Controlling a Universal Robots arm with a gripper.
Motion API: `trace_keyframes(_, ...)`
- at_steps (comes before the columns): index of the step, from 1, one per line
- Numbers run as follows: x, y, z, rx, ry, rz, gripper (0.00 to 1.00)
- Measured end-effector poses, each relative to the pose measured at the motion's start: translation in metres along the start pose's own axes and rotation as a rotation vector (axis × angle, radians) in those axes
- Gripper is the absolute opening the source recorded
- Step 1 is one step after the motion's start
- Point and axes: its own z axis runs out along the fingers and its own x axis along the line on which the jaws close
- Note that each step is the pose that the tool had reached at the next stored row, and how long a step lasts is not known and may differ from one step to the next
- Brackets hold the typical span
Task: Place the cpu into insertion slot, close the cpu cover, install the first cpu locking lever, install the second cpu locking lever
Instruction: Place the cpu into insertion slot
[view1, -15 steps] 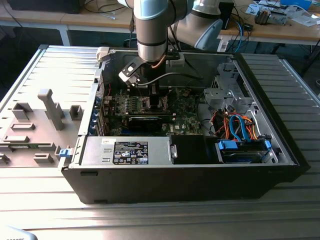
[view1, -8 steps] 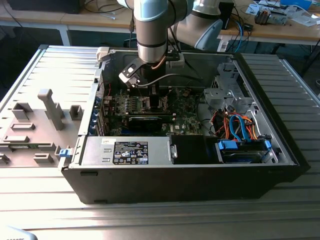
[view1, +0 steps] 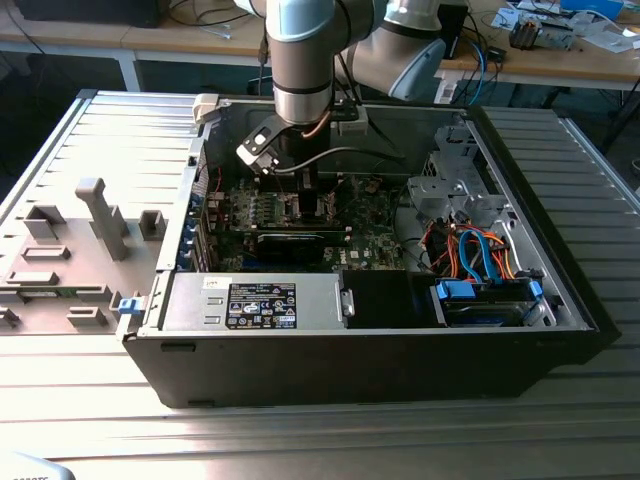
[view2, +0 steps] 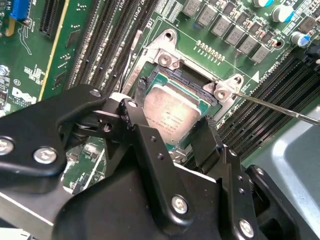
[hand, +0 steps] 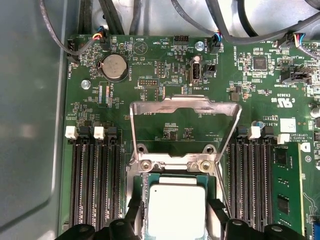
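Silver-grey and flat, the cpu (hand: 176, 200) lies face up in the insertion slot (hand: 175, 165), between the two banks of memory slots (hand: 95, 180) on the motherboard (hand: 150, 65). It sits directly beneath my gripper (hand: 176, 215), which straddles two opposite sides. I cannot tell whether I am clamping it or have let go. Being square, it has no long axis, and its edges run parallel to the slot's rim. The cpu cover (hand: 185, 102) stands raised on its hinge.

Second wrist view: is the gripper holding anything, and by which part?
The cpu, seemingly pinched by two opposite edges between the jaws of the gripper, at the insertion slot.
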Motion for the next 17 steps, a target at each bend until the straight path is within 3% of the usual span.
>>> trace_keyframes(5,0.0,0.0,-0.0006,0.0,0.0001,0.0,0.62)
trace_keyframes(7,0.0,0.0,-0.0006,-0.0001,0.0003,0.0,0.56)
trace_keyframes(17,0.0,0.0,-0.0006,0.0,0.0004,0.0,0.56)
